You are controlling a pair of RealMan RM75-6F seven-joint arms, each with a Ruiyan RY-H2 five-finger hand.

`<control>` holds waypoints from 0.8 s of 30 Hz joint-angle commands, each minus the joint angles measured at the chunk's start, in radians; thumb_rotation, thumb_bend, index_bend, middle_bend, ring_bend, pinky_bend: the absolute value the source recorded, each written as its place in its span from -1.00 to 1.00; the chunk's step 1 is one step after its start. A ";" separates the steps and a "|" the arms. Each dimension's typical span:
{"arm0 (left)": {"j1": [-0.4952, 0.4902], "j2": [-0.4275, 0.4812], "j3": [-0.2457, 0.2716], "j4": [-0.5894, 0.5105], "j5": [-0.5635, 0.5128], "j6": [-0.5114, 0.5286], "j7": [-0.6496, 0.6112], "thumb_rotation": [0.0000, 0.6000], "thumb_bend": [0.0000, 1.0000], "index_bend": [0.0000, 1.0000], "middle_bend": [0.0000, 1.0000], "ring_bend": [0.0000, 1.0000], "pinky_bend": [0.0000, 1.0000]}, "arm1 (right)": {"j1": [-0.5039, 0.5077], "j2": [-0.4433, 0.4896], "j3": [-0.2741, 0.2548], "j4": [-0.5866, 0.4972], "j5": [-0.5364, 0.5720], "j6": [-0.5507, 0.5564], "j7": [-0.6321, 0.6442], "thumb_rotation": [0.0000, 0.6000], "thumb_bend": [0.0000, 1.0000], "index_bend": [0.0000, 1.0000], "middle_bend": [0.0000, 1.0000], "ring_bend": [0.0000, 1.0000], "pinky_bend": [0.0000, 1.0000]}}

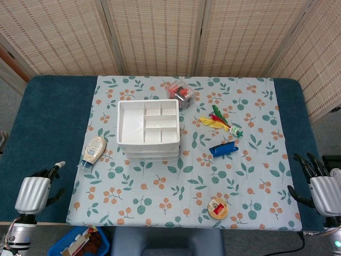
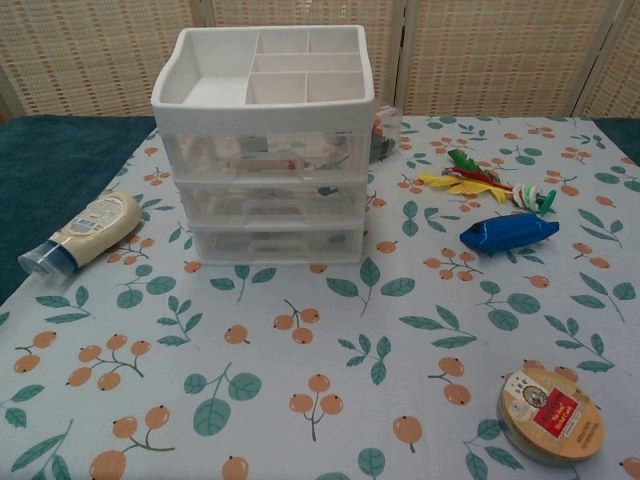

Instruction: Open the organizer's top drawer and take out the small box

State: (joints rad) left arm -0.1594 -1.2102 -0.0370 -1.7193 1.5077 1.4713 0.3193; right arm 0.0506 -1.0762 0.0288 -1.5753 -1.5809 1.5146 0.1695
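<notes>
Head view, organizer drawers closed, tube left, blue fish right

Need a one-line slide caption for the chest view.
Closed three-drawer organizer on leaf-print tablecloth, flanked by tube and blue fish toy.

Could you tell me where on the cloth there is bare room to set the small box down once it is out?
The widest free patch is in front of the organizer, between the tube and the round tin. The cloth's left strip behind the tube is also bare. It is crowded right of the organizer: feather toy, blue fish, and a clear box behind.
</notes>
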 commanded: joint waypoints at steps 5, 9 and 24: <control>0.001 -0.011 0.000 0.007 -0.003 -0.004 -0.007 1.00 -0.51 -0.58 -0.06 -0.13 0.13 | 0.003 0.000 0.003 -0.001 -0.005 0.006 -0.006 1.00 -0.34 -0.94 -0.65 -0.94 -0.75; -0.006 -0.024 -0.004 0.012 0.005 -0.010 -0.037 1.00 -0.52 -0.55 -0.06 -0.09 0.13 | 0.001 -0.001 0.011 0.001 -0.004 0.019 -0.005 1.00 -0.34 -0.94 -0.65 -0.94 -0.75; -0.139 -0.136 -0.015 -0.069 0.044 -0.200 -0.544 1.00 -0.51 -0.38 0.50 0.64 1.00 | 0.010 -0.012 0.026 0.005 -0.016 0.043 -0.011 1.00 -0.34 -0.94 -0.65 -0.94 -0.75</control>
State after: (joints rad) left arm -0.2472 -1.3011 -0.0514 -1.7655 1.5371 1.3426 -0.1082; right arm 0.0612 -1.0889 0.0543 -1.5705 -1.5971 1.5569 0.1586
